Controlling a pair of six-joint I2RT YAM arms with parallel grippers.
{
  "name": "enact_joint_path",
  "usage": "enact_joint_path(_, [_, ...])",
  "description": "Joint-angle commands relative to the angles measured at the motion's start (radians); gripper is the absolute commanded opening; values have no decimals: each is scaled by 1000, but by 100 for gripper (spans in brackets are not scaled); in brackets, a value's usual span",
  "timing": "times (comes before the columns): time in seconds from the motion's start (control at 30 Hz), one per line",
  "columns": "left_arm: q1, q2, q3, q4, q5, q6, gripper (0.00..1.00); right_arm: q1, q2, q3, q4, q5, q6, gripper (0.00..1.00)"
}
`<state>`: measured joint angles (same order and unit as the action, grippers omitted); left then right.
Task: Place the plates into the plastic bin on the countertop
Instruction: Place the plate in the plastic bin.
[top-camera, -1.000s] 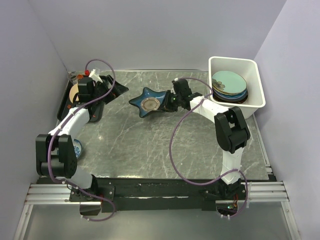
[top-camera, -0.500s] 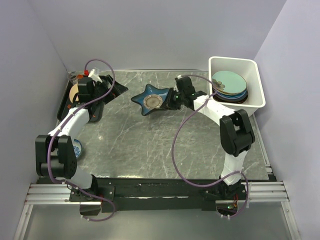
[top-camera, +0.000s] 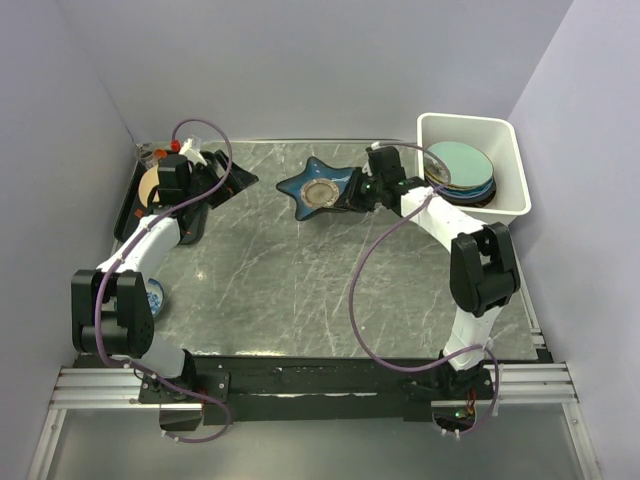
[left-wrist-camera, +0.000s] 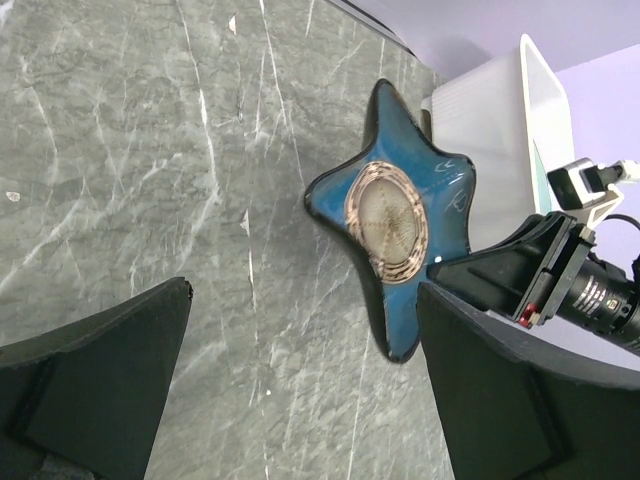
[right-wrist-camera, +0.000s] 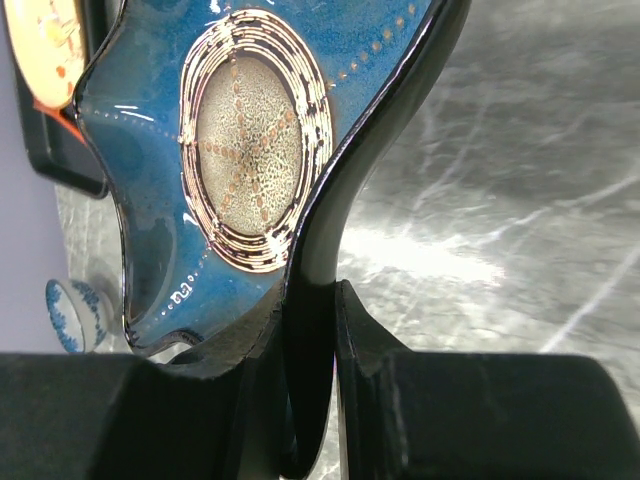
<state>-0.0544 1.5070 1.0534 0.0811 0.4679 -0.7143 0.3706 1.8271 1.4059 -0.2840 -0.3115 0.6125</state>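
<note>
My right tool (top-camera: 371, 187) gripped the rim of a blue star plate (top-camera: 322, 190) over the table (top-camera: 290, 280), near the bin (top-camera: 506, 131) holding stacked plates (top-camera: 458, 168). My left tool (top-camera: 222, 172) gaped wide.

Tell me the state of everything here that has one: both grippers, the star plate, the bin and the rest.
left gripper: open, holding nothing.
right gripper: shut on the star plate's rim.
star plate: held, beside the bin, not in it.
bin: upright, holds a stack of plates, teal one on top.
cream plate: on the tray at left, partly hidden.
</note>
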Motion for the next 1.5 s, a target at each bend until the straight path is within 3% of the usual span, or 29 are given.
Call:
enact_joint_path(0.0, [-5,-16,7,3,-2,21,99,-45,-141,31,115,-28,3,0])
enact_joint_path(0.7, [-25,30,20,9,23,12,99,-285,-273,53,75,-57,-3,0])
enact_joint_path(1.47, [-70,71,46,-1,12,18,99,-527,-299,62,124,-109,56,0])
